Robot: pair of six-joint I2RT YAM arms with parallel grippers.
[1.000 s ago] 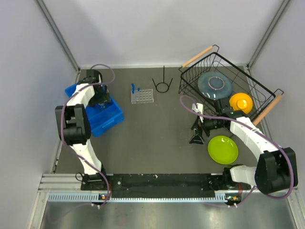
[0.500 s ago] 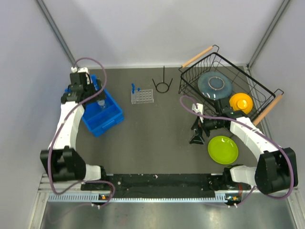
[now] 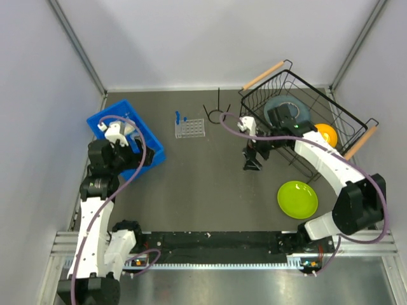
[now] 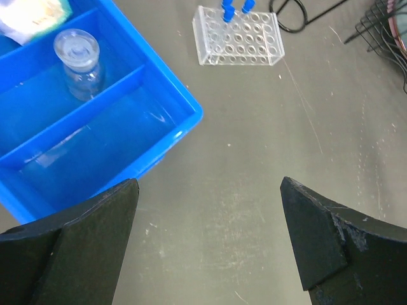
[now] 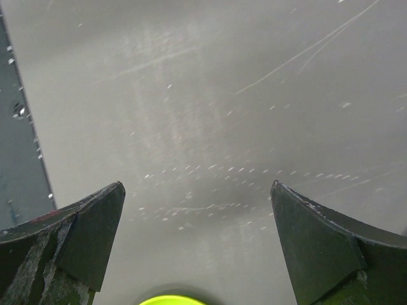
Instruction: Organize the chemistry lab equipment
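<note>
The small clear cup [image 4: 77, 60] stands upright in a blue bin [image 4: 159, 136], and the clear cream-filled piece [image 4: 28, 16] lies in the compartment behind it. My left gripper [image 4: 208, 187] [image 3: 131, 152] hangs open and empty over bare table just off the bin's near corner. The clear grid rack [image 3: 190, 128] [image 4: 240, 41] holds three blue-capped tubes [image 3: 180, 118] [image 4: 234, 7]. The black wire ring stand [image 3: 217, 113] is right of the rack. My right gripper [image 3: 252, 164] [image 5: 197, 187] is open and empty above the table, in front of the basket.
A black wire dish basket [image 3: 343, 111] at the back right holds a grey plate [image 3: 299, 105] and an orange bowl [image 3: 327, 132]. A green plate [image 3: 297, 199] [image 5: 168, 300] lies on the table near the right arm. White walls close in the table.
My left gripper came back out of the blue bin toward the near side and opened wider, leaving the cup there. My right arm swung from beside the green plate toward the basket's front.
</note>
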